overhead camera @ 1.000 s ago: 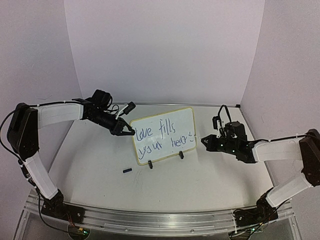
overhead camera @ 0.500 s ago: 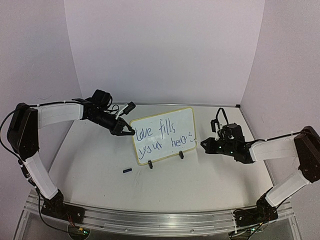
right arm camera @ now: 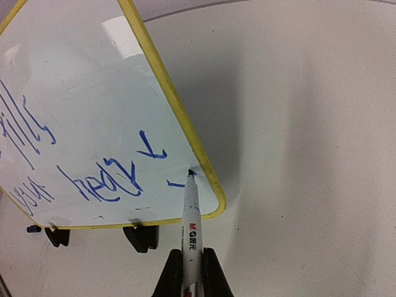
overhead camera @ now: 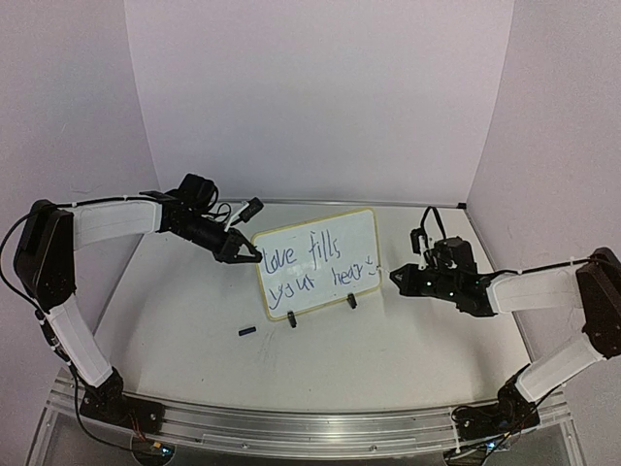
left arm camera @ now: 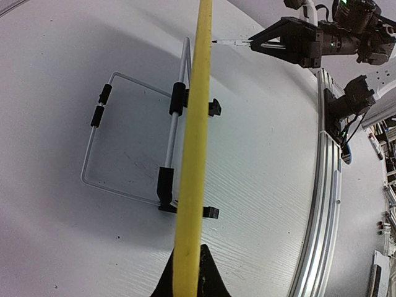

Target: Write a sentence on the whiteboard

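Note:
The whiteboard [overhead camera: 318,260] stands tilted on two black clip feet mid-table, its yellow rim seen edge-on in the left wrist view [left arm camera: 193,154]. The sentence [overhead camera: 315,264] in blue reads about "love fills your heart", and part of it shows in the right wrist view [right arm camera: 105,179]. My left gripper [overhead camera: 250,258] is shut on the board's left rim. My right gripper [overhead camera: 396,276] is shut on a white marker [right arm camera: 190,229]. The marker's tip [right arm camera: 190,172] touches the board near its lower right corner, beside a short blue stroke.
A small dark marker cap [overhead camera: 247,331] lies on the table in front of the board's left side. A wire stand [left arm camera: 133,139] shows behind the board in the left wrist view. Walls close the table at back and sides; a metal rail [overhead camera: 310,427] runs along the near edge.
The right gripper with the marker shifted slightly near the board's right edge and came back. The left arm and the board have not moved.

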### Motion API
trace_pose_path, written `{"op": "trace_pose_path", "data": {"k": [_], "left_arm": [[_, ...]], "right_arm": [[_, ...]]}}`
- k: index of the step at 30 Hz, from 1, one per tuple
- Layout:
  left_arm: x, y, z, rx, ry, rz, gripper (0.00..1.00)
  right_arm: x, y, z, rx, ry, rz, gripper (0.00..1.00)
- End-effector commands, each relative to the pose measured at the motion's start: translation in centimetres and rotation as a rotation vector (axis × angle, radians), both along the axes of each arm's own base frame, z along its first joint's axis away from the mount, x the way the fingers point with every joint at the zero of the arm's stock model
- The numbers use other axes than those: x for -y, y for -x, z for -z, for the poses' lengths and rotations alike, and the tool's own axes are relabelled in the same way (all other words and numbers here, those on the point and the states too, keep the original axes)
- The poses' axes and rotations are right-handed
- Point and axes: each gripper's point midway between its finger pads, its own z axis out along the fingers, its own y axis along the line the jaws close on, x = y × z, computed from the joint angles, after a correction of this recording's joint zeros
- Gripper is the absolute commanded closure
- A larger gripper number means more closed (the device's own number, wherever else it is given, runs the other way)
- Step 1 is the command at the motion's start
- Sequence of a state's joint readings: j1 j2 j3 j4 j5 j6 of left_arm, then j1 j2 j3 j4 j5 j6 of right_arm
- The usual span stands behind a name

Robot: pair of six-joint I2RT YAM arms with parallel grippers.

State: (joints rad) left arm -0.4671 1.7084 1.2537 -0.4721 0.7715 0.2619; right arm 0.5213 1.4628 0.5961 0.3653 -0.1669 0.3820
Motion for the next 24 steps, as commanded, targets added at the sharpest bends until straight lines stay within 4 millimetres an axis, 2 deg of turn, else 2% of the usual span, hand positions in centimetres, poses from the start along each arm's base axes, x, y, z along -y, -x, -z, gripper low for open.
{"op": "trace_pose_path", "data": {"k": [1,11,24], "left_arm": [[-0.6,-0.7,1.5,0.043,-0.089,-0.012,1.0],[-0.7,-0.7,1.7,0.04,-0.096,-0.015,1.0],[-0.6,-0.7,1.9,0.039,-0.097,-0.013,1.0]], "right_arm": [[-0.1,0.4,-2.7,0.046,-0.062,-0.011,1.0],[-1.5,-0.3,-2.9,0.047,-0.072,-0.059,1.0],[-2.0,-0.8,-3.0,0.054,-0.074,-0.077,1.0]]}}
